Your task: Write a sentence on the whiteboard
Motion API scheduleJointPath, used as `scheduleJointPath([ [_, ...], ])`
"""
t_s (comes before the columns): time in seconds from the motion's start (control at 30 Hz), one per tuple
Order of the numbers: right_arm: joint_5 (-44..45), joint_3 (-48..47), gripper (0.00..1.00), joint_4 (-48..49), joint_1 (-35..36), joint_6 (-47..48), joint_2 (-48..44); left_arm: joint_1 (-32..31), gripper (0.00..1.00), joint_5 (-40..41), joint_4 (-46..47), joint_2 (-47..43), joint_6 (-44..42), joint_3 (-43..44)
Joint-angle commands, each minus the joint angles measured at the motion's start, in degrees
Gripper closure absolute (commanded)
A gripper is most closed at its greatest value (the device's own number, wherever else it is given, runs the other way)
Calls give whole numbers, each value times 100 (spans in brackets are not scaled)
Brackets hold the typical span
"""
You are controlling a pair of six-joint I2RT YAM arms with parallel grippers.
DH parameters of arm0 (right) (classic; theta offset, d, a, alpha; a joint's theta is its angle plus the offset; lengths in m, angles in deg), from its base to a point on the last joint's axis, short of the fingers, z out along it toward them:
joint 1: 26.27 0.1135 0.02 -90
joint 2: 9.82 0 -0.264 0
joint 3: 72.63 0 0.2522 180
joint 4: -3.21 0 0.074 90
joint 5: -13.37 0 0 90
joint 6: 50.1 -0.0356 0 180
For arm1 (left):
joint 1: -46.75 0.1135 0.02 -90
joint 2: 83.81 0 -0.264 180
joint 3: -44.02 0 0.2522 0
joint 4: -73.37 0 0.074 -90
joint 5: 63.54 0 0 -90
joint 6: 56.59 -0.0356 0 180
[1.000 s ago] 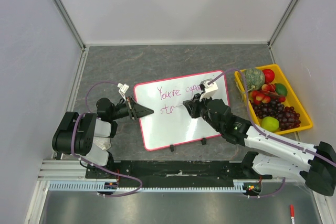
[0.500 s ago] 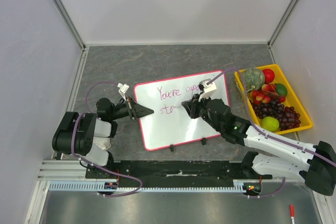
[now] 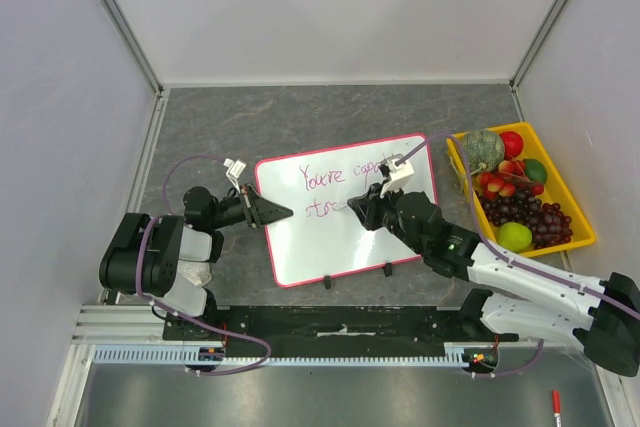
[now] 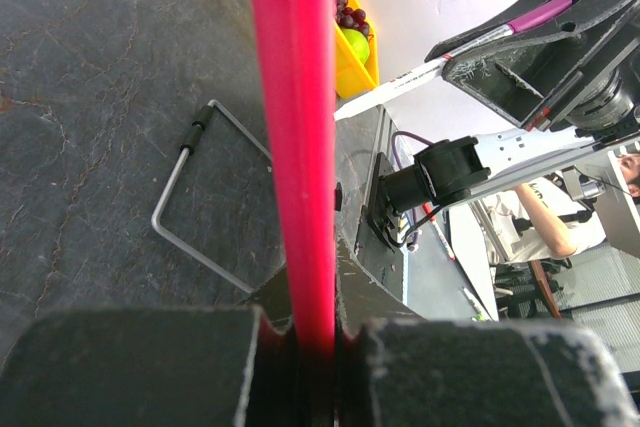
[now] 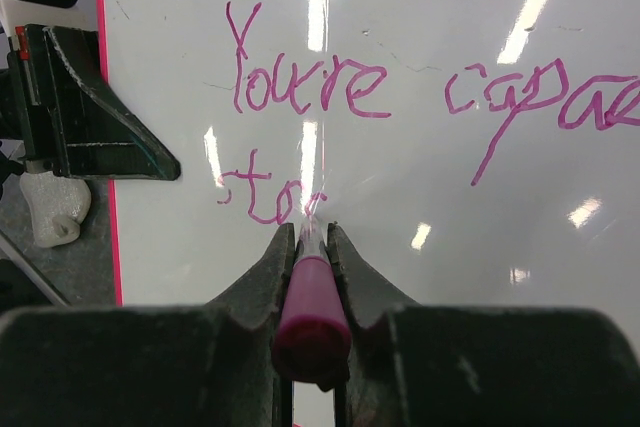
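Dark grey marbled tabletop (image 3: 330,112), pale plain walls (image 3: 340,7) far, left and right, aluminium corner posts (image 3: 117,17), metal rail (image 3: 330,355) along near edge, even bright light.

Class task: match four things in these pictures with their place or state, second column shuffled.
1. left hand
2. right hand
3. purple handwritten sentence
4. yellow plastic tray of fruit

a. right of the pink-rimmed white rectangular whiteboard
b. shut on a purple marker pen
c. shut on the whiteboard's rim
d. written on the whiteboard

Pairs: 1-c, 2-b, 3-d, 4-a.
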Motion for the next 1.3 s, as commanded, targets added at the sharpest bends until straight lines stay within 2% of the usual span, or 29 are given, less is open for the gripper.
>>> scheduleJointPath([
  [0.0, 121, 132, 100, -222, -28, 42, -85, -23, 98, -65, 115, 70, -378, -80],
  [0.67, 684, -351, 100, -151, -71, 94, 143, -15, 98, -56, 107, 52, -378, -80],
  [0.93, 412, -457, 100, -63, -80, 121, 266, -15, 98, -56, 115, 61, -369, -80],
  [1.27, 341, -405, 100, -90, -80, 85, -137, -15, 98, -65, 124, 79, -369, -71],
])
